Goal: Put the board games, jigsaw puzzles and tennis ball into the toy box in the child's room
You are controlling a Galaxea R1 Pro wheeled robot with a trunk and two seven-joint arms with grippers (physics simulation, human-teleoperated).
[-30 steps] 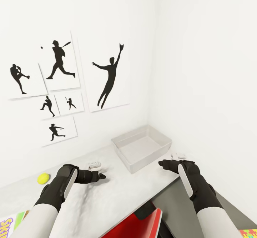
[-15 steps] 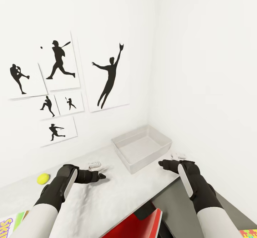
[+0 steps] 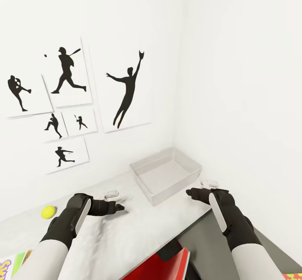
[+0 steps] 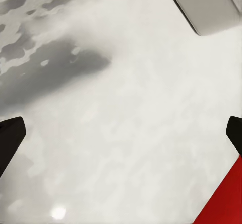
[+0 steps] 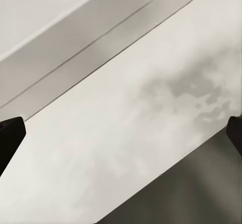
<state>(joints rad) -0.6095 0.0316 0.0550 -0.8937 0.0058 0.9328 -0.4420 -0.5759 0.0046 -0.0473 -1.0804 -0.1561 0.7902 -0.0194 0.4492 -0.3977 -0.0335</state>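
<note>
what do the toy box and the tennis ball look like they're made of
Toy box: probably matte light grey plastic, going by its thin, smooth, flared walls with no gloss. Tennis ball: yellow-green and dull, which would fit felt, but it is too small here to show any fuzz or seam.

— Can I read anything from here?
— No, not a word. The wall posters in front of me carry black silhouettes of ball players: pictures, not letters.
— What about the printed corner by my left arm?
— That is the board game, at the very edge of my head view. I see yellow with purple marks and a green strip. The frame cuts it off, and too little shows to make out a word.
— And the red cover low between my arms?
— It is plain where I see it, and so is the toy box. There is no number, brand or label I can read.
</note>
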